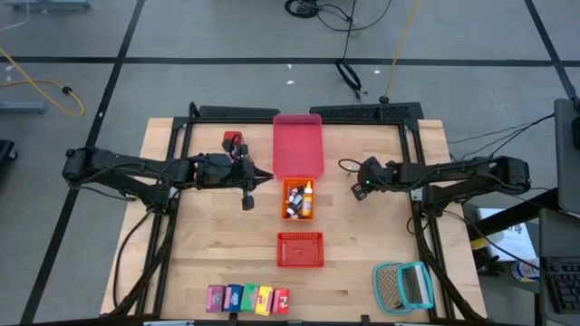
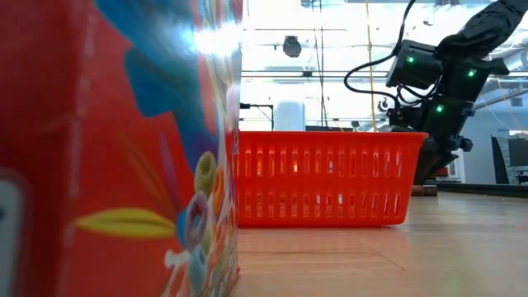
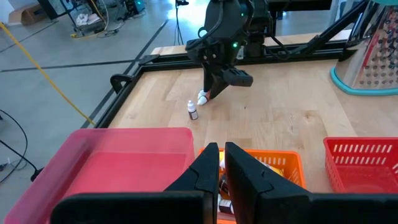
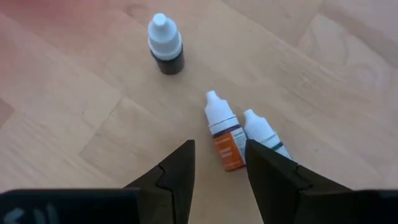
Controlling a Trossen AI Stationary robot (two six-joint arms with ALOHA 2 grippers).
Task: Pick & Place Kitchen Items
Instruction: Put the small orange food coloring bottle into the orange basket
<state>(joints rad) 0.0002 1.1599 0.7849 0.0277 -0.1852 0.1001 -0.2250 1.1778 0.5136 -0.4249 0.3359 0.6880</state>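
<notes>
Three tiny bottles lie on the table to the right of the orange tray (image 1: 297,201). A dark one with a white cap (image 4: 166,46) stands upright. An orange-labelled one (image 4: 225,137) and a white one (image 4: 261,129) lie on their sides next to each other. My right gripper (image 4: 219,149) is open, slanting down just above the two lying bottles, with the orange-labelled one between its fingers. My left gripper (image 3: 219,163) is shut and holds nothing, hovering at the orange tray's left edge, where more bottles (image 1: 302,197) lie.
A pink tray (image 1: 298,145) sits behind the orange tray and a red basket (image 1: 300,249) in front of it. A row of small cartons (image 1: 247,299) stands at the near edge, and the teal-framed mesh item (image 1: 403,285) at the near right. A small red container (image 1: 234,140) stands at the far left.
</notes>
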